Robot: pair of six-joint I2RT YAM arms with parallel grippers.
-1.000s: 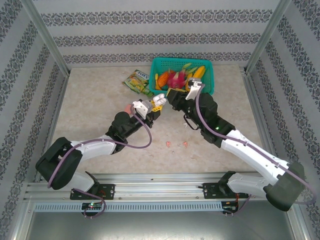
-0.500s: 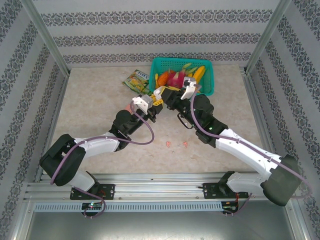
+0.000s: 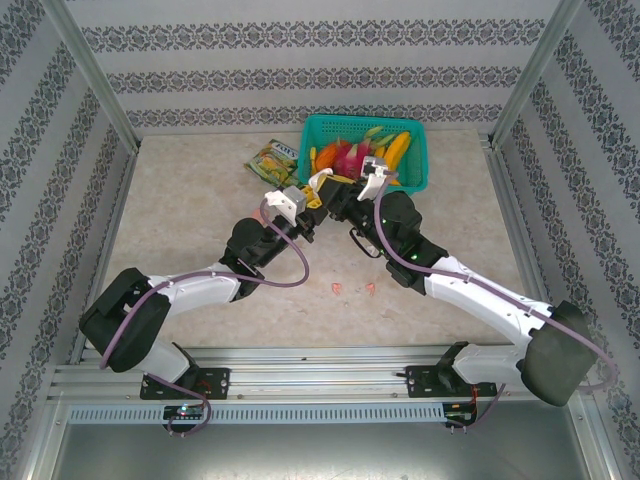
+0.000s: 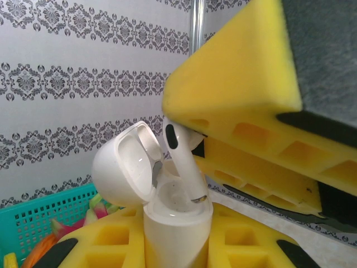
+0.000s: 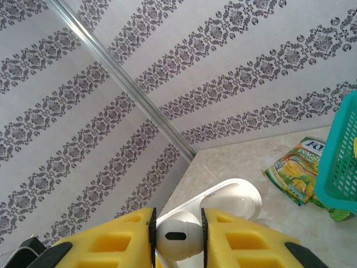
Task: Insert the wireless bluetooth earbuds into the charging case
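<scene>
— Grippers first: what has the left gripper got?

— It is closed narrowly on the white case. The case stands upright between its yellow fingers, with the lid swung open to one side.

— And the right gripper?

— It is pinching a white earbud by the head, jaws narrow around it. In the left wrist view the earbud leans with its stem down and its silver tip at the mouth of the case. I cannot tell whether the tip is seated in a socket.

— Where is all this?

— In the top view the two grippers meet above the table, toward its far edge, just in front of the teal basket.

— Anything on the table?

— Two small pink marks lie on the table near the middle of its near edge. They are close together but not touching, and well apart from the case.

— Anything else on the table?

— The basket at the far edge holds colourful toy fruit. A yellow-green packet lies flat just to its left.
</scene>
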